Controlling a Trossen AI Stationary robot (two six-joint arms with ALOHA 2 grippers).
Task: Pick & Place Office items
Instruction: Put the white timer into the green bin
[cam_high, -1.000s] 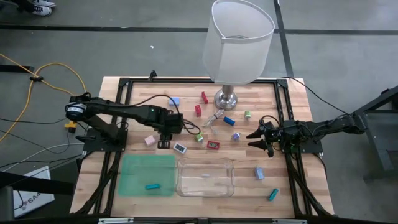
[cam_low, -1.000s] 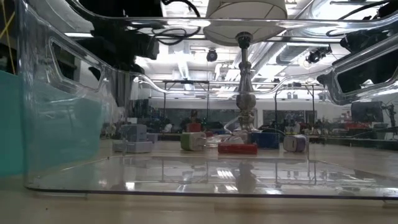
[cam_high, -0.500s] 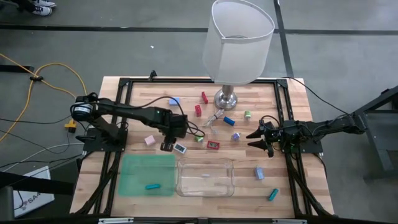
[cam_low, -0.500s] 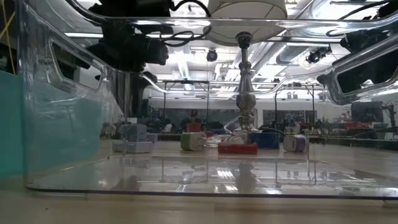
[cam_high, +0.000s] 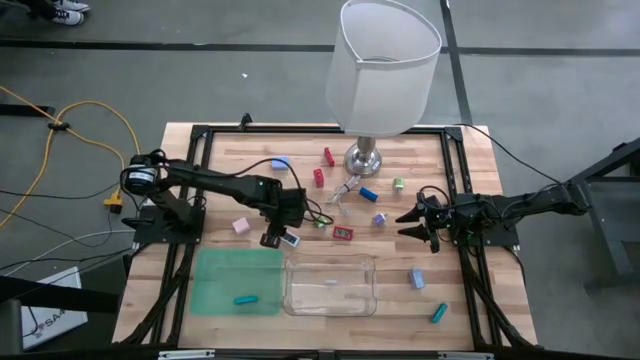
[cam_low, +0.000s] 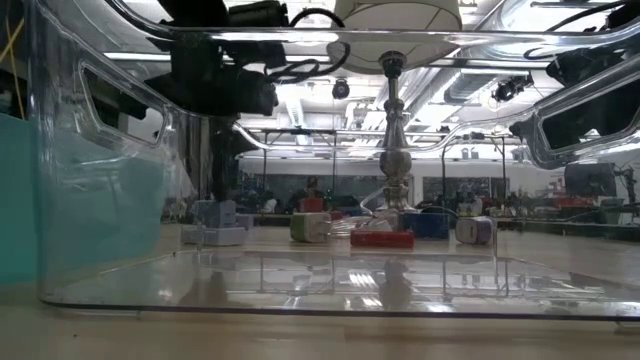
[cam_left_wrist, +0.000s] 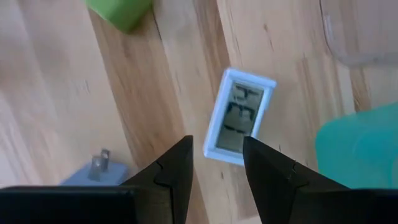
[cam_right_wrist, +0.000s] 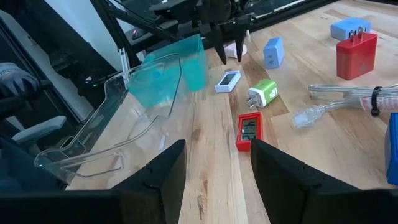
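We see the left gripper (cam_high: 276, 238) out over the middle of the wooden table (cam_high: 225, 155), hanging just above a small white display (cam_left_wrist: 239, 117) with a little screen. Its two dark fingers (cam_left_wrist: 176, 167) point down with a narrow gap between them, and they hold nothing. The white display lies flat on the wood, just past the fingertips, near the edge of the green tray (cam_high: 238, 281) and close to the clear tray (cam_high: 330, 286). A green plug block (cam_left_wrist: 119, 11) lies a bit farther on, and a light blue plug (cam_left_wrist: 98, 172) sits right by one finger. The right gripper (cam_high: 408, 224) waits on the right side of the table, and its fingers (cam_right_wrist: 157, 177) stand partly open with nothing in them. In its wrist view we see a red display (cam_right_wrist: 249, 131) lying on the wood in front of it, and a red plug (cam_right_wrist: 356, 52) farther off. The other office items are spread over the table: a pink block (cam_high: 240, 225) beside the left arm, a purple piece (cam_high: 380, 218) and a blue block (cam_high: 368, 194) near the lamp (cam_high: 382, 66), and a teal stick (cam_high: 439, 313) near the front right corner. One teal stick (cam_high: 246, 298) lies inside the green tray. A clear cable (cam_right_wrist: 348, 94) lies near the lamp's silver foot.
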